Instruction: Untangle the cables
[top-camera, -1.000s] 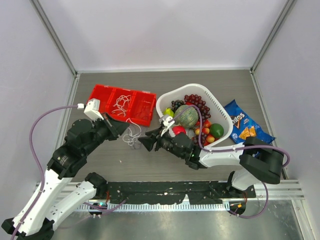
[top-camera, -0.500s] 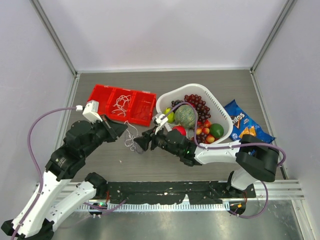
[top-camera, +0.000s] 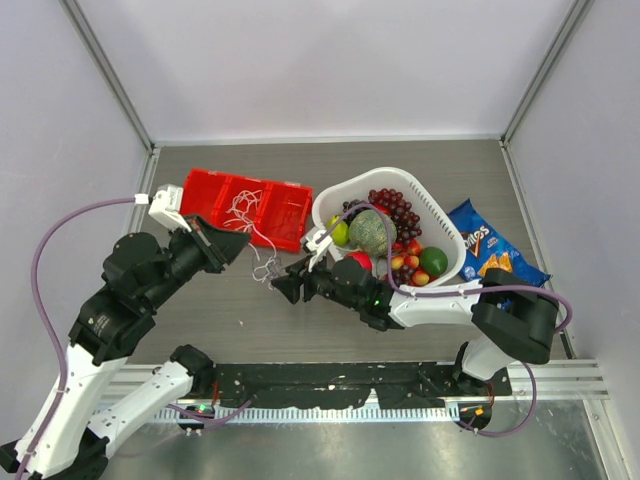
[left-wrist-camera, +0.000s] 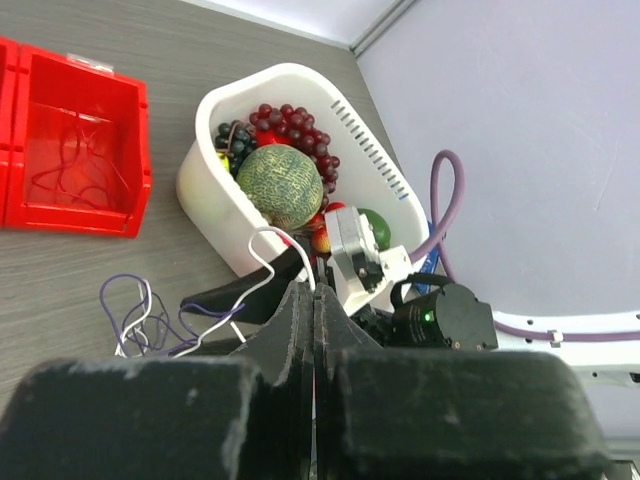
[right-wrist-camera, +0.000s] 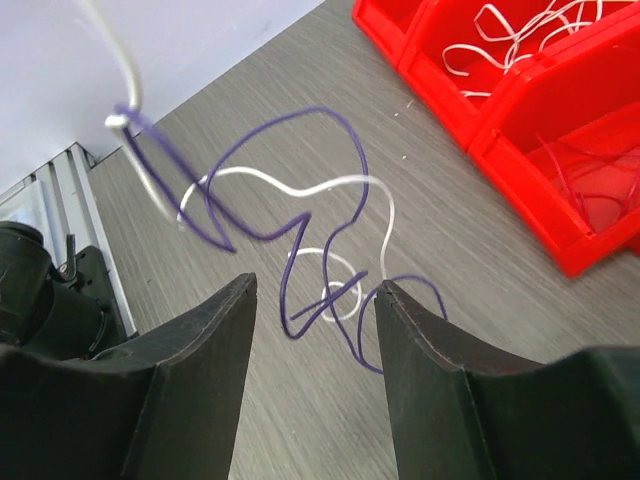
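Now our left tool (left-wrist-camera: 313, 300) is clamped tight on a white strand of the cables (top-camera: 265, 270), just at 6 o'clock of the bin (top-camera: 250, 180); our right tool (right-wrist-camera: 315, 290) gapes around their loops.

The worktop (top-camera: 330, 170) has a matt grey wood-grain finish. The red bin (top-camera: 250, 178) is smooth, glossy plastic. The white basket (left-wrist-camera: 375, 165) is smooth plastic too, but duller, with slots cut in its wall. Inside it, the melon (left-wrist-camera: 280, 185) has a rough, netted rind and the grapes (top-camera: 392, 205) shine. The chip bag (top-camera: 490, 250) is crinkled, glossy foil. The cables (right-wrist-camera: 332, 291), white and purple, have a smooth, plastic-looking sheath. The fingers (right-wrist-camera: 190, 380) of the right pincer (right-wrist-camera: 313, 288) are matt black with a fine grainy texture, as is the left pincer (left-wrist-camera: 314, 300). The rail (top-camera: 400, 412) along the near edge is brushed metal.
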